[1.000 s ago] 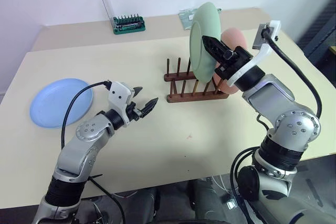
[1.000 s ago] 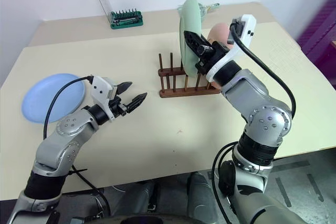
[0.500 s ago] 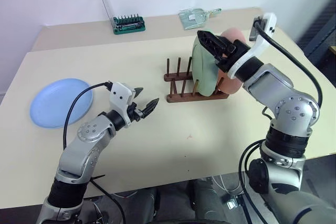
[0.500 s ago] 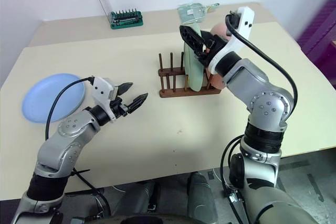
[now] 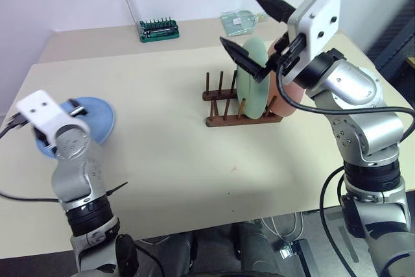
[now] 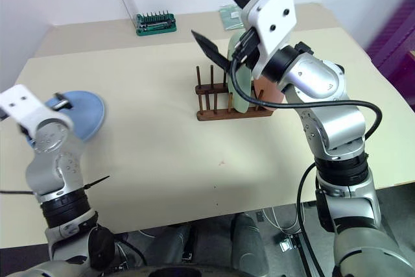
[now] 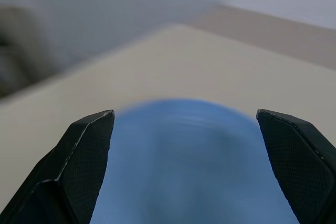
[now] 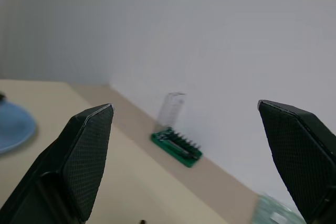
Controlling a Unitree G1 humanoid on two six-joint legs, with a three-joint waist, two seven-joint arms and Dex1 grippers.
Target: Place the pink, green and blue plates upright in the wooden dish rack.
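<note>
Left gripper (image 7: 184, 129), jaws wide, is facing the blue plate (image 5: 97, 115) lying flat on the table (image 5: 194, 160) (probably stiff, light, slippery; best pinched at its rim), while right gripper (image 5: 254, 29) is hanging open above the wooden dish rack (image 5: 224, 120).

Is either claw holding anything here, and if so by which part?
Nothing is held. The right claw is open above the green plate; the left claw is open facing the blue plate.

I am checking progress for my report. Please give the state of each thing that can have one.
green plate: upright in the wooden dish rack, released
pink plate: upright in the rack, to the right of the green plate
blue plate: flat on the table
right gripper: open, above the rack
left gripper: open, at the blue plate
</note>
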